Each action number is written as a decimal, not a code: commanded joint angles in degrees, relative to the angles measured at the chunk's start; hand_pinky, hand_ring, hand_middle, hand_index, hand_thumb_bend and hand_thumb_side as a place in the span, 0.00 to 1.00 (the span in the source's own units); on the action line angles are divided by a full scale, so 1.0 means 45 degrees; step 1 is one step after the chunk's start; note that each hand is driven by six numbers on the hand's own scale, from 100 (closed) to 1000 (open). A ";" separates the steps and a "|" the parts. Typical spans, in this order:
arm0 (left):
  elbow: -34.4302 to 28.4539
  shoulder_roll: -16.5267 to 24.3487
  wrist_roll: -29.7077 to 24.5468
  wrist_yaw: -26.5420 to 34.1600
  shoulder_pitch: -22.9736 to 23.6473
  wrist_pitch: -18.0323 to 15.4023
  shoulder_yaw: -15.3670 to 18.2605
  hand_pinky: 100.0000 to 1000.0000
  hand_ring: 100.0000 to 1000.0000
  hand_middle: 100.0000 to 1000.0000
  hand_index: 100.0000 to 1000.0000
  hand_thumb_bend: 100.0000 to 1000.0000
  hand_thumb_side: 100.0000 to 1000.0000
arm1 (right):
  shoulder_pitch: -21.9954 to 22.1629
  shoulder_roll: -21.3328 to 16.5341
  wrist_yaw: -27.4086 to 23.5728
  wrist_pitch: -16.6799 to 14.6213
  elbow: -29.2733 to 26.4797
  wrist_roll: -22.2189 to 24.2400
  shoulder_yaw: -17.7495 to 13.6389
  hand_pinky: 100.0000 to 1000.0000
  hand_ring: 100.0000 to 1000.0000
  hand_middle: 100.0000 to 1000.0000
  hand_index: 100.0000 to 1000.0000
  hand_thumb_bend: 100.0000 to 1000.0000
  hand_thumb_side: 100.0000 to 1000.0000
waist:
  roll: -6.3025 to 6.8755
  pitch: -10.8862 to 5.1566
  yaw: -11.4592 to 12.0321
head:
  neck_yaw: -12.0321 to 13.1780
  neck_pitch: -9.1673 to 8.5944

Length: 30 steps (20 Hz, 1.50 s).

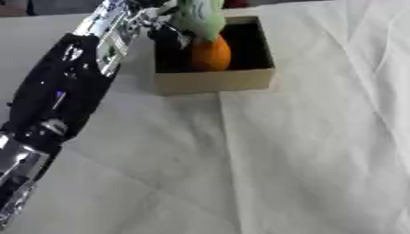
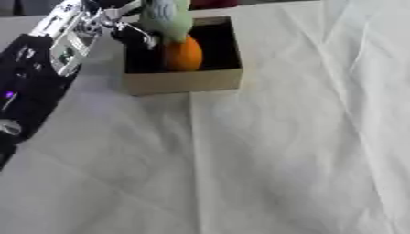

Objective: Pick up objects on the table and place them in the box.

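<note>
Orange ball (image 1: pixel 211 54) in cardboard box (image 1: pixel 214 80), left hand (image 1: pixel 169 33) holding green obj (image 1: pixel 200 18) above

The left arm (image 1: pixel 60 98) is a bulky black limb whose glossy shell catches small white glints. Low on it sits a round silver joint (image 1: pixel 53 127), and below that a shiny metallic segment (image 1: pixel 16 169) runs toward the lower corner. A tiny violet light (image 1: pixel 60 94) glows on the black shell. Nearer the wrist the casing turns silver (image 1: pixel 108 32), carrying a pale label with a green mark (image 1: pixel 109 55). The left hand (image 1: pixel 164 34) is dark, with thin silvery parts.
</note>
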 commanded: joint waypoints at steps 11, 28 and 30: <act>0.0083 0.0085 -0.0267 -0.1758 -0.0330 -0.0414 0.0253 0.79 0.80 0.79 0.90 0.59 0.56 | -0.0029 -0.0053 -0.0139 0.0127 -0.0325 0.0027 -0.0220 0.81 0.85 0.74 0.77 0.00 0.69 | 0.0109 -0.0428 -0.0083 | -0.0032 0.0144; -0.0549 0.0357 -0.0847 -0.1525 -0.0228 -0.0217 0.0383 0.81 0.82 0.80 0.91 0.69 0.61 | 0.0289 0.0105 -0.0098 0.0082 -0.0220 0.0159 -0.0080 0.81 0.85 0.74 0.77 0.00 0.69 | 0.0134 -0.1068 0.0243 | -0.0246 0.0670; -0.0536 0.0356 -0.0950 -0.1631 -0.0188 -0.0169 0.0389 0.81 0.82 0.80 0.91 0.70 0.62 | 0.0298 0.0158 -0.0097 0.0072 -0.0235 0.0173 -0.0052 0.81 0.85 0.74 0.77 0.00 0.69 | 0.0123 -0.1124 0.0255 | -0.0260 0.0709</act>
